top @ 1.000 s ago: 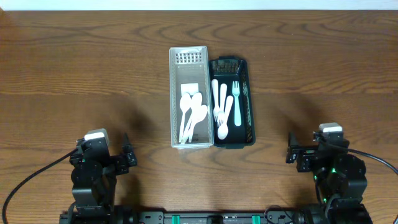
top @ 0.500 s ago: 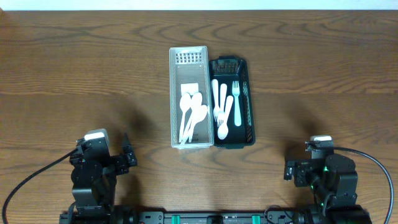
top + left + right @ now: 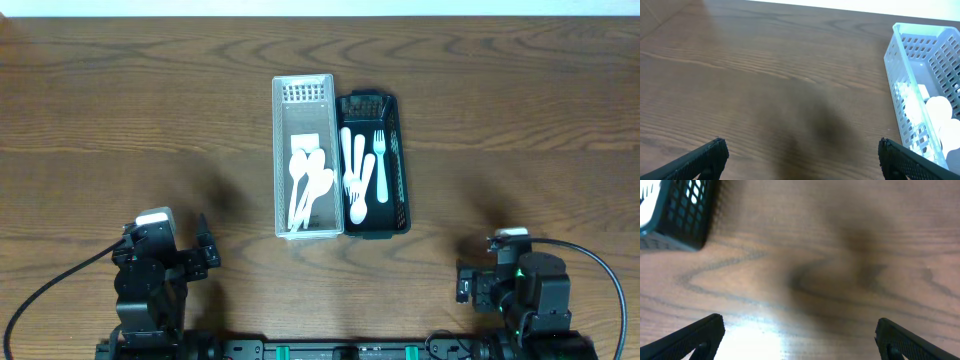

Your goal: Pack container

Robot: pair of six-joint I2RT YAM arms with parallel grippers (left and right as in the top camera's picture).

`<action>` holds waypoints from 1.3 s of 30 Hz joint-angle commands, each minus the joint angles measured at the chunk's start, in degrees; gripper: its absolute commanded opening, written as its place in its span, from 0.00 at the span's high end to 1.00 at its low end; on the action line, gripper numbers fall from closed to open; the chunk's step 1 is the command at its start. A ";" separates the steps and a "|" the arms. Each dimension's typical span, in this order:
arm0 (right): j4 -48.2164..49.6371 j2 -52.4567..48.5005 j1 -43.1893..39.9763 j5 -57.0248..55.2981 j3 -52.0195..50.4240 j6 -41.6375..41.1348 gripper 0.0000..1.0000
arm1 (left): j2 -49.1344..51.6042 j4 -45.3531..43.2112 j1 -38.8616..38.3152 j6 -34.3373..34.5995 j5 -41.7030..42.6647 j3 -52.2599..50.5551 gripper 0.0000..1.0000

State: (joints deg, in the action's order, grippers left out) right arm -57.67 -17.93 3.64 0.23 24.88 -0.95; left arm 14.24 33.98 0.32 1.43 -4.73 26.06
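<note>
Brown wooden bench [image 3: 120, 100] with a dark, wavy grain.
The grain runs lengthwise across its matte top, soft shadows lie on it, and a thin pale strip [image 3: 320, 7] borders its far edge.

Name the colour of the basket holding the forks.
The fork basket is black, clearest in the overhead view.

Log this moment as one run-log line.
left gripper open, empty | right gripper open, empty | white basket holds spoons | black basket beside it holds cutlery | both grippers apart from baskets
</note>
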 commanded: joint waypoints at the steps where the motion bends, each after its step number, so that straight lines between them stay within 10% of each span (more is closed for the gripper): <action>1: -0.26 0.81 0.52 -0.37 -0.37 0.61 0.01 | -0.39 -0.15 0.26 -0.33 -0.46 -0.02 0.02; 18: 26.43 15.23 0.50 1.22 -1.25 10.27 0.01 | -0.39 -0.15 0.26 -0.35 -0.48 -0.02 0.02; 35: 64.00 17.66 0.39 0.61 -23.65 12.48 0.01 | -0.39 -0.15 0.26 -0.35 -0.48 -0.02 0.02; 39: 56.74 17.66 0.31 -2.08 -24.57 7.98 0.01 | -0.39 -0.15 0.26 -0.35 -0.48 -0.02 0.02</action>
State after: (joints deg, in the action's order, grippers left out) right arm 0.99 -0.62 3.64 0.38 1.02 9.80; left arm 14.24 34.04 0.32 1.43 -4.75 26.04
